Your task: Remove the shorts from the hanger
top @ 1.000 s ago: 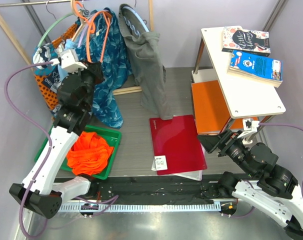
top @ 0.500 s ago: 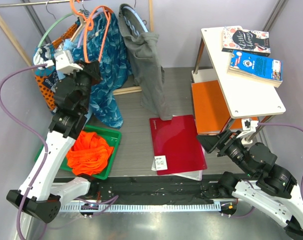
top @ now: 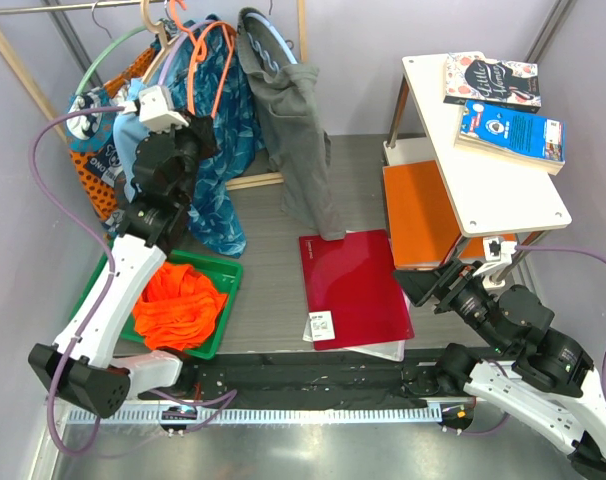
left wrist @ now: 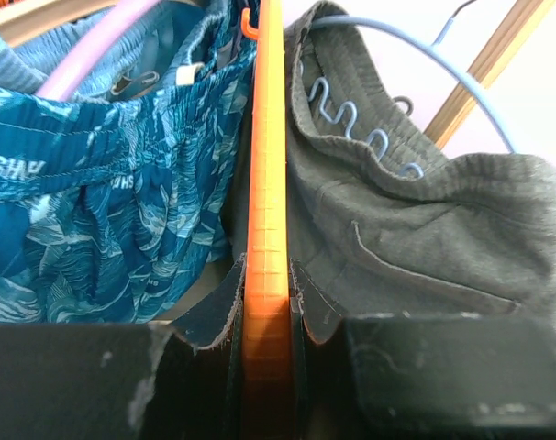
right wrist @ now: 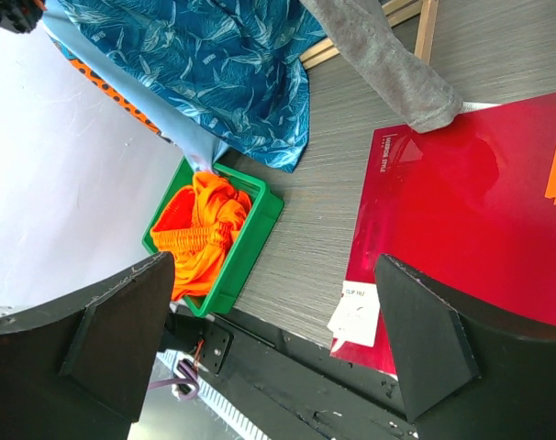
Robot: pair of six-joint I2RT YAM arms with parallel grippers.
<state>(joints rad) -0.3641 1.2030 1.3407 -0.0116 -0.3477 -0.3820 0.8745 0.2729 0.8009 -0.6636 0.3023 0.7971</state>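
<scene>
The orange shorts lie bunched in a green bin at the near left, off the hanger; the right wrist view shows the shorts there too. My left gripper is raised at the clothes rack, shut on the thin orange hanger. In the left wrist view the hanger's bar runs straight up from between the pads of the left gripper, between blue and grey garments. My right gripper hangs open and holding nothing at the near right, and the right wrist view shows this gripper above the table.
Blue patterned shorts and grey shorts hang on the wooden rack at the back left. A red folder lies mid-table. A white side table with books stands at the right, with an orange panel under it.
My left gripper has carried the orange hanger slightly to the right, closer to the rack's hanging clothes. The right arm has not moved.
</scene>
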